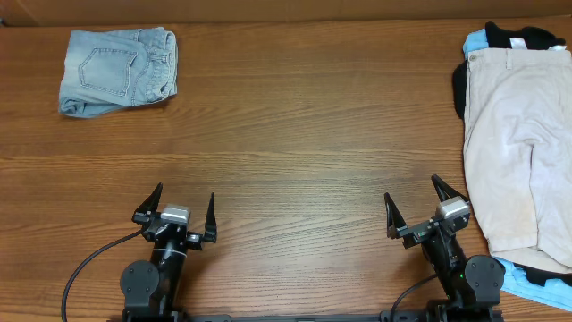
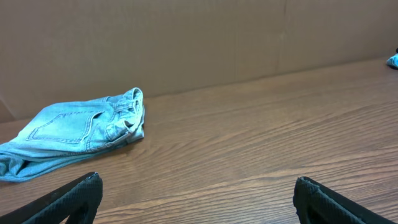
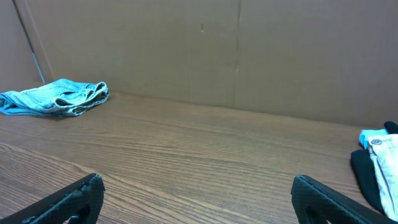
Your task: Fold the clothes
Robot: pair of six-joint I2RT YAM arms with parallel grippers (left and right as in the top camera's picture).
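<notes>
Folded light-blue denim shorts (image 1: 118,71) lie at the table's far left; they also show in the left wrist view (image 2: 74,129) and the right wrist view (image 3: 57,97). Large beige khaki shorts (image 1: 520,143) lie spread at the right edge on top of black (image 1: 527,38) and pale-blue (image 1: 536,288) garments. In the right wrist view only their edge shows (image 3: 380,163). My left gripper (image 1: 180,208) is open and empty near the front edge, far from the denim shorts. My right gripper (image 1: 414,204) is open and empty, just left of the khaki shorts.
The wooden table (image 1: 304,134) runs between the two piles. A brown cardboard wall (image 2: 186,37) stands along the table's far side.
</notes>
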